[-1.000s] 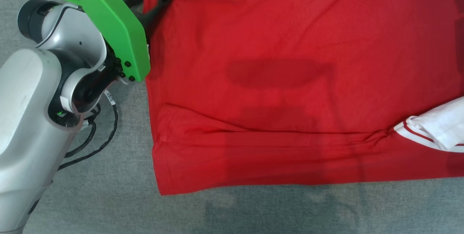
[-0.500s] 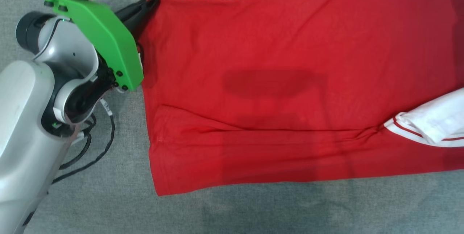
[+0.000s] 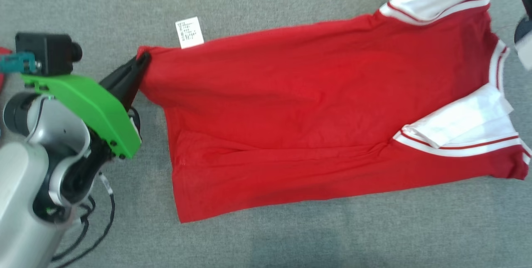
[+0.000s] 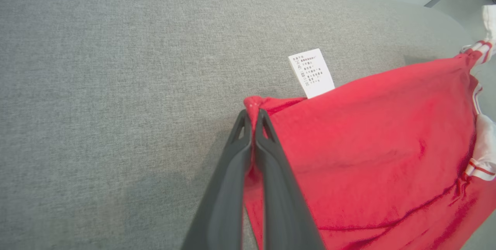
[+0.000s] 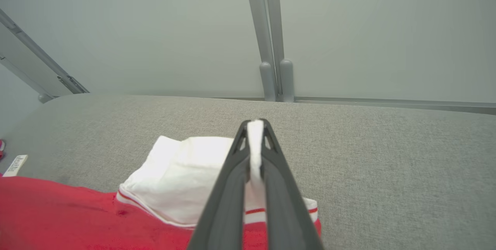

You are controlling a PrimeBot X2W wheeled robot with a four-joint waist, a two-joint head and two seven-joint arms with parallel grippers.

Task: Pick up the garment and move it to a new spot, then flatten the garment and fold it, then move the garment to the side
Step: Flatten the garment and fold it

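One red garment (image 3: 316, 106) on the surface (image 3: 266, 2), one white label (image 3: 189, 32), we are clamping left gripper (image 4: 254, 113) and right gripper (image 5: 255, 123) jaws onto it.

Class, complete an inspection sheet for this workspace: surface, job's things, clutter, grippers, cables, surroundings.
Surface: grey fabric surface, flat.
Job's things: red garment, spread out; care label at its edge.
Clutter: red scrap at far left edge, unidentifiable.
Grippers: left gripper shut on garment's corner; right gripper shut on its white sleeve.
Cables: black cables beside left arm.
Surroundings: pale wall, grey posts behind.
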